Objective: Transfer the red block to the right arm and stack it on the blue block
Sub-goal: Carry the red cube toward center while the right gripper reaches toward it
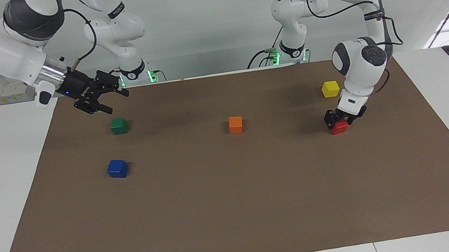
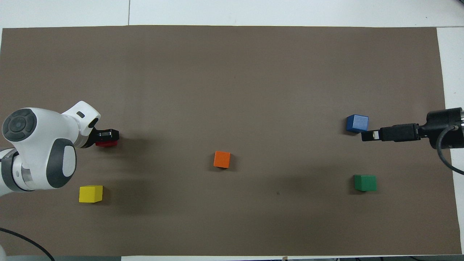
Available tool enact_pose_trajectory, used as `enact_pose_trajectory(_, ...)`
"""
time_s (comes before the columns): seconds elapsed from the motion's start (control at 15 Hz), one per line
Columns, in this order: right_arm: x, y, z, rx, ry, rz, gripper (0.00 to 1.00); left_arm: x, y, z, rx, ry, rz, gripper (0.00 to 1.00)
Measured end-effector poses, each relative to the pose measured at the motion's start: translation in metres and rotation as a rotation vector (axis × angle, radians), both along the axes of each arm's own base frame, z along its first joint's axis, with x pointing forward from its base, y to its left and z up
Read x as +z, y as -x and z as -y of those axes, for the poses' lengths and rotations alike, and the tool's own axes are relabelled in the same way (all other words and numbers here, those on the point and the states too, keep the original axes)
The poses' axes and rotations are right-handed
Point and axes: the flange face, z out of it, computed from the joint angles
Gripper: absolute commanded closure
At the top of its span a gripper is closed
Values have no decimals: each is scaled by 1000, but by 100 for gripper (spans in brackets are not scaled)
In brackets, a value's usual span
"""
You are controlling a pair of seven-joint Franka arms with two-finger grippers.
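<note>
Brown mat covers the tabletop (image 1: 235, 211); the red block (image 1: 339, 127) sits on it at right-centre of the facing frame, with the left claw (image 1: 339, 118) directly on top, fingers starting to close around its sides, block not lifted. The right claw (image 1: 110, 97) hangs open in the upper left over the mat. The blue block (image 1: 117, 168) lies lower left, so the handover must span the middle part of the frame.
</note>
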Motion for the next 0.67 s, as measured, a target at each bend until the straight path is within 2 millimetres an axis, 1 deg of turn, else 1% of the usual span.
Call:
enact_pose_trajectory(0.13,-24,5,4,7,-154,25,0,0,1,5,17,0,-23,100)
enact_pose_trajectory(0.2,-32,6,1,4,-226,22,0,4,0,10,21,1,-49,100)
enact_pose_trajectory(0.27,-37,8,-5,-4,-293,13,0,14,-3,17,34,0,-80,100)
enact_pose_trajectory(0.33,-40,9,-11,-12,-359,5,0,29,-8,25,52,-1,-111,100)
enact_pose_trajectory(0.47,-51,16,-21,12,-450,16,0,72,-19,50,110,25,-153,100)
enact_pose_trajectory(0.53,-59,21,-26,33,-495,22,0,95,-22,66,150,66,-165,100)
enact_pose_trajectory(0.67,-75,30,-37,65,-601,20,0,133,-24,91,259,158,-183,100)
